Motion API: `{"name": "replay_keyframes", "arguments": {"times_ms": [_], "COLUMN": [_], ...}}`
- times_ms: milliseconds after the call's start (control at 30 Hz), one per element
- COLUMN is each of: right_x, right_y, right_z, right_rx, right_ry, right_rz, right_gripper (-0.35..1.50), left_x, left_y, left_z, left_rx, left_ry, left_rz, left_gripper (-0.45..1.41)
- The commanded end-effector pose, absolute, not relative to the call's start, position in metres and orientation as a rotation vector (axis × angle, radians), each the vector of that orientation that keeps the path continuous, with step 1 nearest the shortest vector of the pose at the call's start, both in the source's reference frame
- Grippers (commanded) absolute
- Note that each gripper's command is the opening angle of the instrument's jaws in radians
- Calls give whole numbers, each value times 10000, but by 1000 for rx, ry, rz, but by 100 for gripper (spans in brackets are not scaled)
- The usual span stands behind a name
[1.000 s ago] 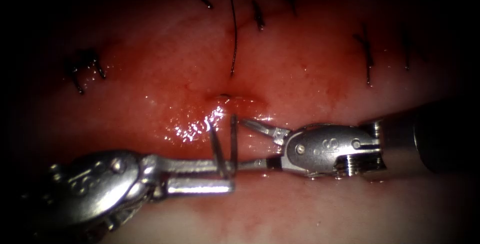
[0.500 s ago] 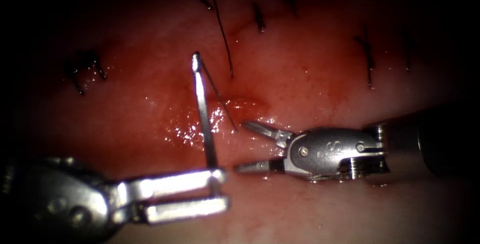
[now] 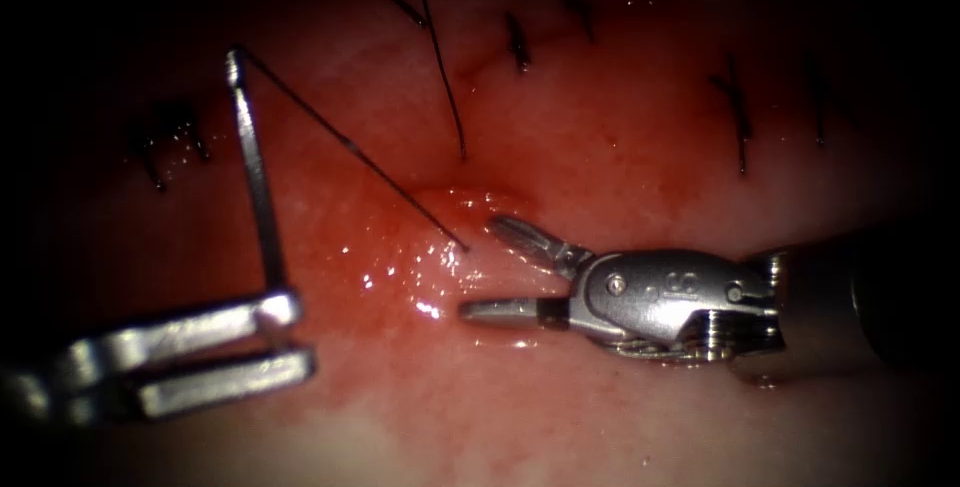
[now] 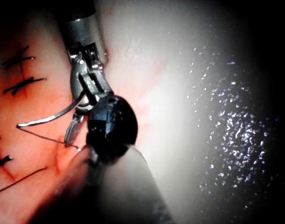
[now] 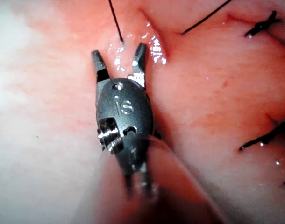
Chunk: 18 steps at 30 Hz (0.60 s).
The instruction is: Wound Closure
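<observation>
The needle [image 3: 255,172] is held by the left tool [image 3: 290,337] near one end of its curve, clear of the tissue [image 3: 620,147], and stands almost upright to the left of the cut [image 3: 470,202]. Its upper end is lifted toward the old stitches [image 3: 165,142] at the far left. The two jaws of the left tool appear as parallel bars with a gap between them, the needle seated at the upper bar; whether both bars press on it is hard to make out, and the tool's body is cut off at the frame edge.

From the needle's top end, the thread [image 3: 350,147] is drawn taut, slanting down and right into the tissue at the cut, where wet red fluid [image 3: 400,267] glistens. A second dark strand [image 3: 445,77] runs down from the upper edge and ends just above the same spot.

The right tool [image 3: 490,267] is kept just right of the cut, its jaws spread in a V and holding nothing; the lower jaw lies on or just over the tissue. In the right wrist view the spread jaws [image 5: 119,58] are seen straddling the thread's entry point.

In the left wrist view the needle [image 4: 49,119] is seen as a pale curve; the left tool's own jaws show beyond its dark wrist.
</observation>
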<state>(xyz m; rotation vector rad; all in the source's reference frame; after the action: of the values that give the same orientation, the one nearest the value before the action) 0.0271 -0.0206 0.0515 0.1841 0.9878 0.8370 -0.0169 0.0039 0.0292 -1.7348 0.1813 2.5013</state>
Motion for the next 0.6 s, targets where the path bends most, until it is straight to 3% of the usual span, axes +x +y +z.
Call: {"name": "replay_keyframes", "arguments": {"times_ms": [33,133,233,333,367,400,433,467,500,600], "right_x": [283,286,287,288,288,288,288,288,288,285], "right_y": [-214,-214,-214,-212,-212,-212,-212,-212,-212,-213], "right_z": [520,520,518,518,518,518,518,518,518,515], "right_rx": [187,200,220,232,232,232,225,225,225,219], "right_ry": [993,995,1001,1004,1004,1004,998,998,992,972], "right_rz": [836,852,856,859,859,859,870,870,892,969], "right_gripper": [120,120,104,49,49,32,-22,-22,-35,-35], "left_x": [-176,-177,-179,-180,-180,-180,-180,-180,-180,-181], "left_y": [30,30,29,29,29,29,28,28,28,28], "left_z": [296,296,297,297,297,297,297,297,297,298], "left_rx": [-1743,-1741,-1747,-1746,-1746,-1746,-1745,-1745,-1745,-1752], "left_ry": [169,172,171,172,172,173,173,173,174,171], "left_rz": [2497,2497,2495,2496,2496,2496,2496,2496,2496,2494], "left_gripper": [-45,-45,-45,-45,-45,-45,-45,-45,-45,-45]}}
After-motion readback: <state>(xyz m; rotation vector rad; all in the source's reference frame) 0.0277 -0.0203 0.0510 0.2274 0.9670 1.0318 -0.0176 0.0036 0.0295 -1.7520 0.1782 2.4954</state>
